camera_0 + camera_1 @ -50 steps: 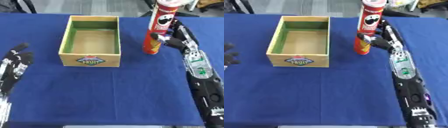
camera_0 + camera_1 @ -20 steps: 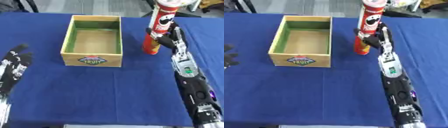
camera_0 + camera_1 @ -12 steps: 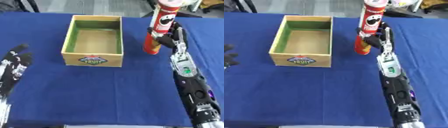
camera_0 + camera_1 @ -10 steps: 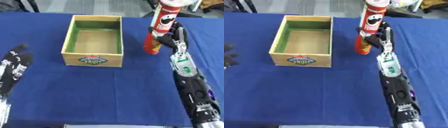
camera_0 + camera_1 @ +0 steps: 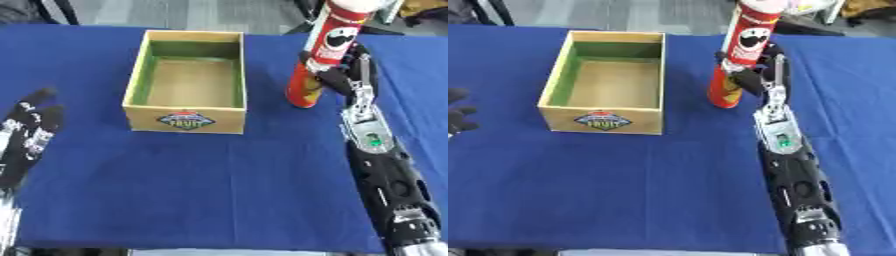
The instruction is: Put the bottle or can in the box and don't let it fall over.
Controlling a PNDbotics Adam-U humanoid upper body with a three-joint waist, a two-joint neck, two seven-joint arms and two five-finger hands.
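Observation:
A tall red crisp can leans to the right on the blue cloth, to the right of the wooden box. The box has a green lining, a label on its front wall, and nothing inside. My right hand is wrapped round the can's middle from the right and behind, fingers curled on it. My left hand rests open at the left edge, fingers pointing towards the box.
The blue cloth ends near the bottom of the view. Beyond the far edge lie grey floor and chair legs. Open cloth stretches in front of the box and between both arms.
My right forearm has swung in from the right and now lies below and to the right of the can. The hand has stayed on the can, which has kept its place but tilted to the right.

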